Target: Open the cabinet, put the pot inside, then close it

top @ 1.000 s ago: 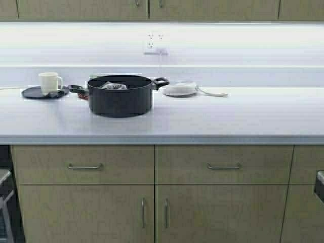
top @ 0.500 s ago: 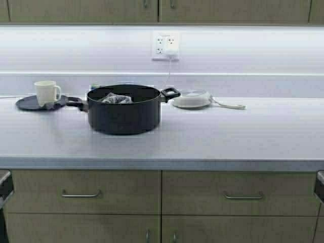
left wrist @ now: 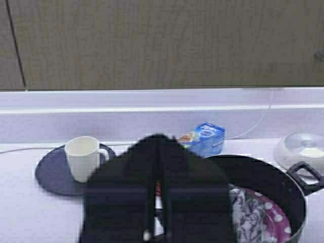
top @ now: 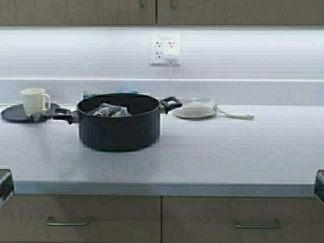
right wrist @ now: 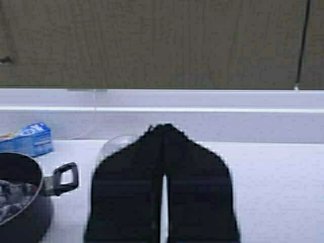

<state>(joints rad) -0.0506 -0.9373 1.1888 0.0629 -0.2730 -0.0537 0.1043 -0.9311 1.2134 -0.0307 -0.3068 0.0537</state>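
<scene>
We've got the pot (top: 118, 122) sitting on the counter (top: 228, 152), left of centre, w/ a patterned cloth (top: 110, 110) bunched inside. Cabinet (top: 156, 11) doors above are both closed, handles just peeking in at the top. Our left gripper (left wrist: 158, 144) is up high in front of the pot, fingers pressed together; right gripper (right wrist: 163, 132) likewise closed, holding nothing. Mug (top: 33, 101) on a dark plate (top: 12, 113) left of the pot, white pan (top: 197, 107) to its right
</scene>
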